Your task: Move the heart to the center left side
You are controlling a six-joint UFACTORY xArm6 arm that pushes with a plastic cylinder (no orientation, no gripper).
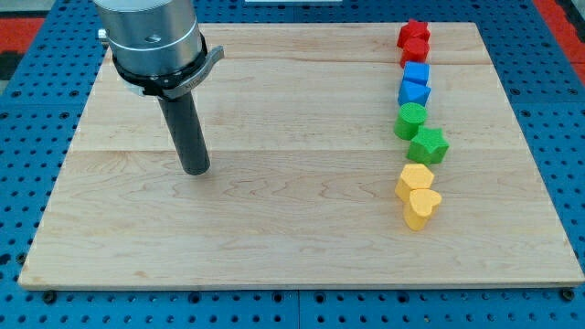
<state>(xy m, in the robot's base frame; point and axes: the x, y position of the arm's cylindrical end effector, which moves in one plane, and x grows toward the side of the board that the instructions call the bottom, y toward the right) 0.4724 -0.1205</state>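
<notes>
Camera view, my tip [196,170] (a bare rod, holding nothing) well left of yellow heart [421,207], wooden board [274,228].

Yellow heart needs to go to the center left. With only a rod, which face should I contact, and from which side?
Push, not grip: set my tip on the right-hand face of the yellow heart, the view's lowest block. The yellow block touches it just above, so coming in slightly from below-right would likely slide it left without dragging that neighbour.

We see two red blocks [413,41], two blue blocks [414,84] and two green blocks [420,132] lined down the view's right. They sit on a wooden board [292,228].
</notes>
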